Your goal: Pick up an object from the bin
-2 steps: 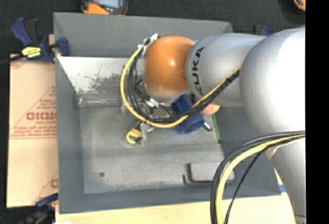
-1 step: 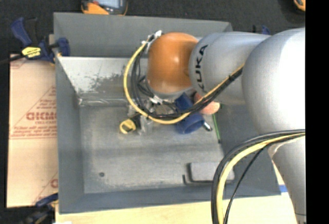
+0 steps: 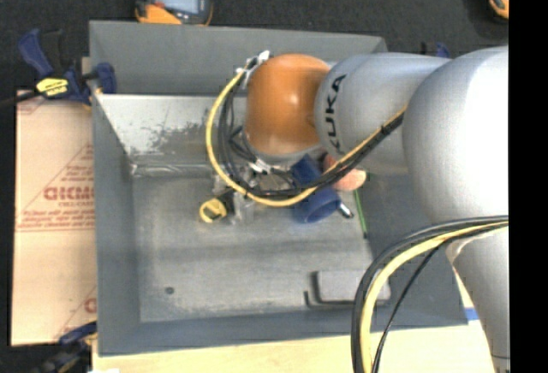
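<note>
My gripper (image 3: 250,186) reaches down near the middle of the bin, at the foot of the back wall, and is largely covered from above by the arm's wrist. A small yellow and black thing (image 3: 211,210) lies on the bin floor just to its left, touching or nearly touching it. To its right lies a blue thing (image 3: 313,198) with a metal tip, partly hidden under the arm. A pink thing (image 3: 350,179) peeks out beside the blue one.
A thin green stick (image 3: 361,217) lies along the right wall. A dark grey flat piece (image 3: 336,287) rests on the floor at the front right. The arm covers the bin's right and back parts; the floor at left and front is bare.
</note>
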`<control>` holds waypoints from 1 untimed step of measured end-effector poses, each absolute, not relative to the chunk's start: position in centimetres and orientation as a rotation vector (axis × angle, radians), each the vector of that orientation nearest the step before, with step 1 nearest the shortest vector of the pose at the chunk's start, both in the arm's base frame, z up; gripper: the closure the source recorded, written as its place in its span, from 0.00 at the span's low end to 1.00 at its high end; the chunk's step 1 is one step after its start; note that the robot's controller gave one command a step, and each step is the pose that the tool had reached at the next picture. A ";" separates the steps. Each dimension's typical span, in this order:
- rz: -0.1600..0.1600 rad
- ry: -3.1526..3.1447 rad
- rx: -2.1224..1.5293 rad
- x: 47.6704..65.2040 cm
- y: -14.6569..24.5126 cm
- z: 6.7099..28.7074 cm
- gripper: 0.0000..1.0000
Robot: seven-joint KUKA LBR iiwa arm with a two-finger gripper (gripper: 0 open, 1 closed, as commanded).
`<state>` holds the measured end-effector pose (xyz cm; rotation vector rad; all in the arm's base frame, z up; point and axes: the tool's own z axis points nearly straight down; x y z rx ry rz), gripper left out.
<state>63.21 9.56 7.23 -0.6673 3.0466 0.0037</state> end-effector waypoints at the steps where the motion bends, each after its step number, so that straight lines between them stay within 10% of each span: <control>1: 0.004 3.054 -0.664 63.0 9.5 9.9 1.00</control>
